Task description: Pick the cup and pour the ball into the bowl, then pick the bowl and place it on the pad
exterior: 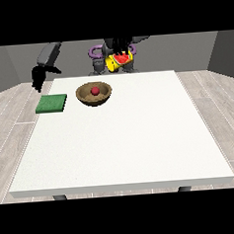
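Currently the red ball (95, 91) lies inside the brown wooden bowl (82, 98), roughly at its centre. Bowl sits upright on the white table (121, 143), far half, toward the view's left. Just beside it, further to the view's left, the green pad (52, 103) lies flat near the table's left edge; bowl and pad are apart, not touching, bowl not yet on pad.

Yellow cup (111, 64) is up off the table at the robot's chest, behind the far edge, tilted so its reddish inside faces the camera. The hand at the view's right (120, 52) is clenched around the cup, dark fingers over its top and side.

The hand at the view's left (37, 77) hangs beyond the table's far left corner, above and behind the pad, touching nothing; cannot tell how its fingers lie.

No brand, label or readable writing on cup, bowl, pad or table.

Grey walls behind, pale plank floor (212, 112) around the table
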Controlling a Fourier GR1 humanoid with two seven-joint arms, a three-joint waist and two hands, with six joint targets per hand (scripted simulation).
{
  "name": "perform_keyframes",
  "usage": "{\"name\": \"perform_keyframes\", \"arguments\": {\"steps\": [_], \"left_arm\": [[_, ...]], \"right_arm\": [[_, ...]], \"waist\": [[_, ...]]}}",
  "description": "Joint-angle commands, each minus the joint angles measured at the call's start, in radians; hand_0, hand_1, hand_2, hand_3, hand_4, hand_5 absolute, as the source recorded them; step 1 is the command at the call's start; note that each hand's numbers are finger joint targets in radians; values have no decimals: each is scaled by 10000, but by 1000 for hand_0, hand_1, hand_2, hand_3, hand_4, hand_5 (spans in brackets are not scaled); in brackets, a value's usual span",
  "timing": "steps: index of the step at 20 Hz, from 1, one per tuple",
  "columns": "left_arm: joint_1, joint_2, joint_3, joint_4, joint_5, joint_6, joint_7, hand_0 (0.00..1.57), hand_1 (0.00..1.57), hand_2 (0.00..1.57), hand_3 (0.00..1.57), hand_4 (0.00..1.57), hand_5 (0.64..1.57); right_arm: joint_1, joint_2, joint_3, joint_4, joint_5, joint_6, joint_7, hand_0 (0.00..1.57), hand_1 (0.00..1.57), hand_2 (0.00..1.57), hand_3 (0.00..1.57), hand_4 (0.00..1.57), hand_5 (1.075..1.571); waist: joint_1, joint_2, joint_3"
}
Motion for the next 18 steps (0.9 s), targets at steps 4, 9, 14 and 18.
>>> {"name": "perform_keyframes", "arguments": {"steps": [4,9,14,18], "left_arm": [[1419,629,2737,-712,3668,1340,-1690,859,859,1571,1555,925,1555],[1937,-175,4136,-1057,6633,1335,-3009,1173,1173,1243,1069,803,1527],[2092,-459,5286,-733,8891,1361,-4740,287,287,0,0,832,1559],[2500,-468,5207,-249,10520,1418,-5220,0,0,0,0,0,1531]], "right_arm": [[-91,450,-24,-442,-35,-763,-106,0,0,0,0,411,1556],[-111,966,93,-679,-109,-756,-257,0,0,0,0,268,1566],[-630,1576,334,-1241,-206,-948,-14,0,0,0,0,393,1570],[-992,2158,838,-1515,21,-1303,473,0,0,0,0,331,1559]], "waist": [[580,739,-19],[547,1599,-23],[7,2444,-10],[-618,2365,14]]}}
